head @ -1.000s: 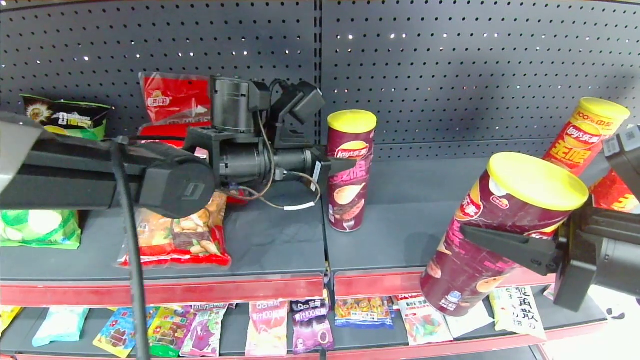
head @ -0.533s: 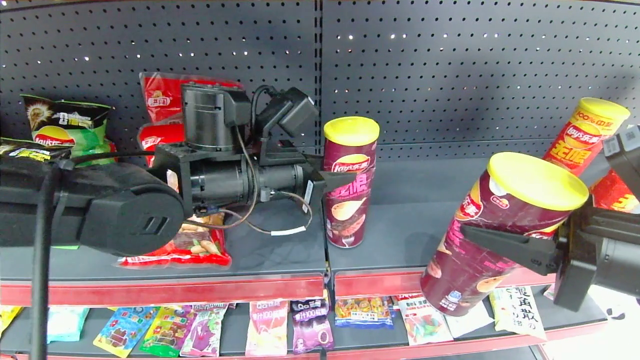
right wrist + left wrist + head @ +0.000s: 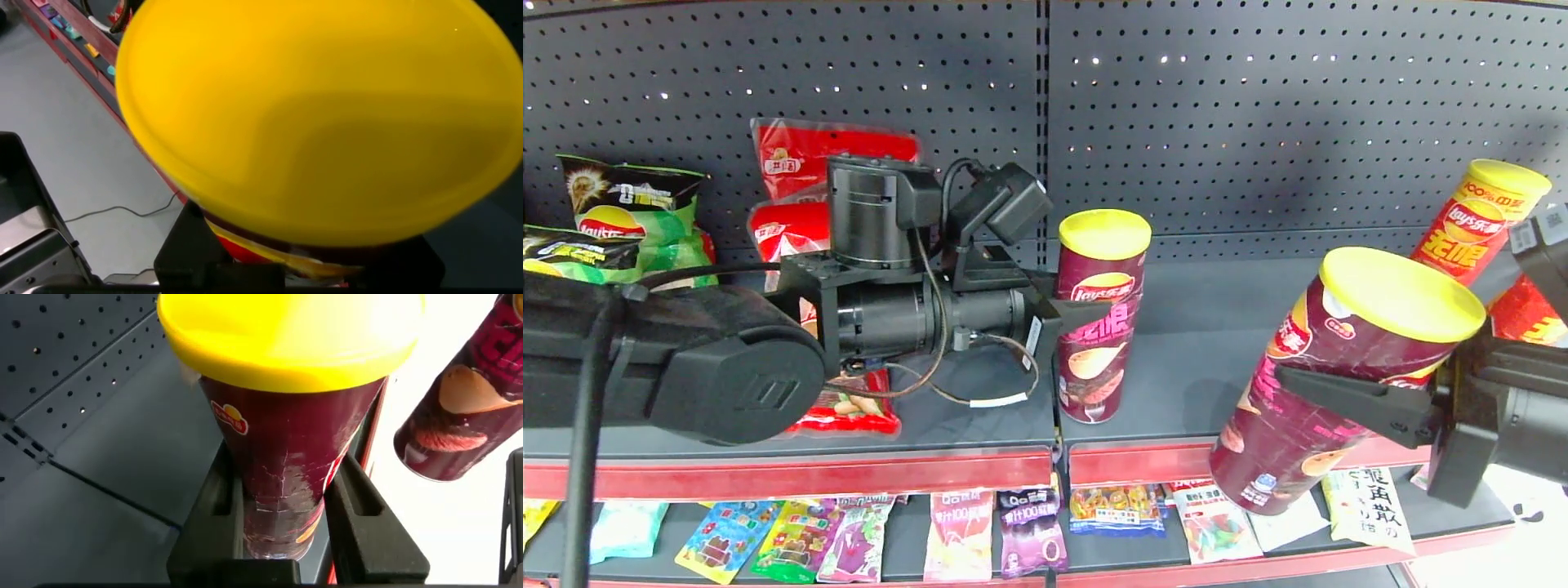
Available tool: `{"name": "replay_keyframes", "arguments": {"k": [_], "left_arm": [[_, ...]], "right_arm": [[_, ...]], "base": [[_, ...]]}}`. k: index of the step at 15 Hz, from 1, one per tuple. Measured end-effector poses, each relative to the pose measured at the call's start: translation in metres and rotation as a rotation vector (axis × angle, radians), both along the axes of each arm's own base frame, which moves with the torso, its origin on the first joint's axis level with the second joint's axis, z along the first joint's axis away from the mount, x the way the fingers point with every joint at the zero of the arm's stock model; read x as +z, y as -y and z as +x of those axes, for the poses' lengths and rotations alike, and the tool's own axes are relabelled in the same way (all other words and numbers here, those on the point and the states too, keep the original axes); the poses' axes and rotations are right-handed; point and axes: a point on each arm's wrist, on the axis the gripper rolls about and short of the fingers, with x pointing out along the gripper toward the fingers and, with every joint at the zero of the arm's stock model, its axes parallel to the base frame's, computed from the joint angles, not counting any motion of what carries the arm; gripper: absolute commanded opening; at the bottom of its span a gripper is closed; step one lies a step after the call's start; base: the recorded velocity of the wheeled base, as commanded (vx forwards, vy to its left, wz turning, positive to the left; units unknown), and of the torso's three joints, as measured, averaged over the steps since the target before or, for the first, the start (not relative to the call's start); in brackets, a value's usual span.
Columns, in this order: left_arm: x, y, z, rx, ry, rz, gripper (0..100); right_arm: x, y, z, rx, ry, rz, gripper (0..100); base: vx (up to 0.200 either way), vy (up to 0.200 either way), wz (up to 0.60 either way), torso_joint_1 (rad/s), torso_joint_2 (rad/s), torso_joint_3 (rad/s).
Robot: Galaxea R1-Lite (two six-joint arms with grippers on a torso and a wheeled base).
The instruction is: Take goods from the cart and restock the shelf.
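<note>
Head view: clamps the upright can in the left gripper, closed round its middle, dead centre, near the front edge of the shelf. Could topple forward off that edge if let go while leaning. Holds the tilted can in the right gripper at 4 o'clock, closed on it, apparently short of the shelf; could slip out, given the slant.

Left wrist view: shows a maroon tube under a yellow lid, glossy, likely slick, squeezed between fingers.

Right wrist view: looks straight onto the tilted can's lid, broad and flat.
</note>
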Motion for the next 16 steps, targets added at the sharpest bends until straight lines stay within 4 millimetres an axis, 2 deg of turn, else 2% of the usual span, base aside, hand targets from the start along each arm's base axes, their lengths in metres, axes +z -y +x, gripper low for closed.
{"name": "replay_keyframes", "arguments": {"k": [9, 10, 16], "left_arm": [[-0.005, -0.002, -0.011, -0.005, -0.016, 0.016, 0], [-0.006, -0.003, -0.012, -0.004, -0.019, 0.018, 100], [-0.01, -0.005, -0.016, -0.005, -0.018, 0.016, 100]], "right_arm": [[0.0, 0.0, 0.001, 0.0, -0.002, -0.001, 0], [-0.001, -0.001, 0.001, 0.001, -0.003, -0.002, 0], [0.001, -0.001, 0.003, -0.002, 0.0, 0.001, 0]], "base": [[0.0, 0.0, 0.0, 0.0, 0.0, 0.0], [0.0, 0.0, 0.0, 0.0, 0.0, 0.0], [0.0, 0.0, 0.0, 0.0, 0.0, 0.0]]}}
